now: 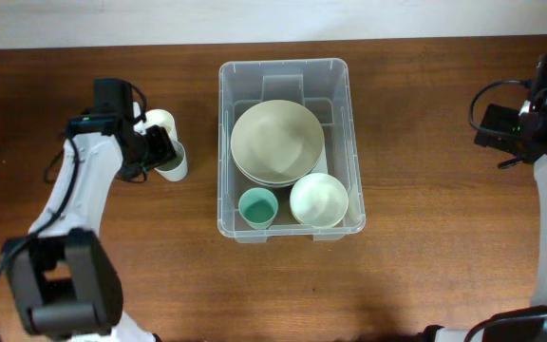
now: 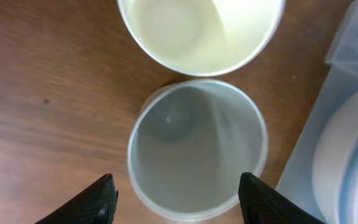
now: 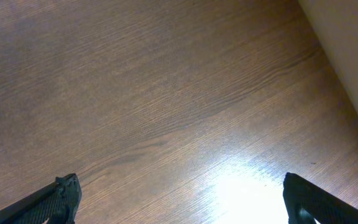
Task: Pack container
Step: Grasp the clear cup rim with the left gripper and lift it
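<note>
Brown wooden table (image 1: 425, 285): large clear rectangular plastic container (image 1: 284, 65) at centre, holding round pale-green bowls (image 1: 275, 141). Just left of the container, left gripper (image 2: 178, 198) stands part open astride a grey plastic cup (image 2: 191, 149), the straddle plain only in its wrist view. Well right of the container, right gripper (image 3: 179, 193) gapes fully over the table.

Large clear rectangular plastic bin (image 1: 283, 71) with rounded corners and moulded ribs. Stands upright and open-topped at the centre of the overhead frame, long sides running top to bottom. Holds a stack of wide pale beige bowls (image 1: 277, 142) in its upper middle, a small teal cup (image 1: 256, 208) at lower left and a cream bowl (image 1: 319, 199) at lower right, overlapping the stack's lower edge from above.
</note>
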{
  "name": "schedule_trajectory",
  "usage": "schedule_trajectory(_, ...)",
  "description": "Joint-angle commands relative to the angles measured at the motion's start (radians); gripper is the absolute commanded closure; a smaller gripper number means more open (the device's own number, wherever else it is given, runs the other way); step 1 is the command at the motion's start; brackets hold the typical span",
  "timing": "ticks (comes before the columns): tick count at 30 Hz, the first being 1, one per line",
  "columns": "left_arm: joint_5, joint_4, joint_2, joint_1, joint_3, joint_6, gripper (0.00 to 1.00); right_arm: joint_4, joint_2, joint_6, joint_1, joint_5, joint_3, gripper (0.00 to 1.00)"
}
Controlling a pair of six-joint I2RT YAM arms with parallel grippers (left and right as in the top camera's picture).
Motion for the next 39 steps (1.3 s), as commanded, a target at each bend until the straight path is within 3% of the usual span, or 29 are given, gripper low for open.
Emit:
schedule_trajectory(1,0.042,0.004,0.048,0.003,0.003,-0.011,0.36,0.001,0.003,0.002,-0.003,0.012,0.004,0.01)
schedule_trajectory(16,0.023,0.04,0.087,0.029,0.003,-0.01,0.43,0.001,0.003,0.002,-0.003,0.012,0.004,0.01)
schedule_trajectory(18,0.023,0.044,0.092,0.029,0.003,-0.01,0.51,0.001,0.003,0.002,-0.003,0.012,0.004,0.01)
schedule_trajectory(20,0.023,0.048,0.092,0.031,0.003,-0.01,0.67,0.001,0.003,0.002,-0.003,0.012,0.004,0.01)
schedule_trajectory(23,0.023,0.047,0.092,0.031,0.003,-0.01,0.75,0.001,0.003,0.002,-0.003,0.012,0.004,0.01)
schedule_trajectory(28,0.023,0.025,0.092,0.031,0.003,-0.01,0.82,0.001,0.003,0.002,-0.003,0.012,0.004,0.01)
schedule_trajectory(39,0.023,0.0,0.092,0.031,0.003,-0.01,0.86,0.001,0.003,0.002,-0.003,0.012,0.004,0.01)
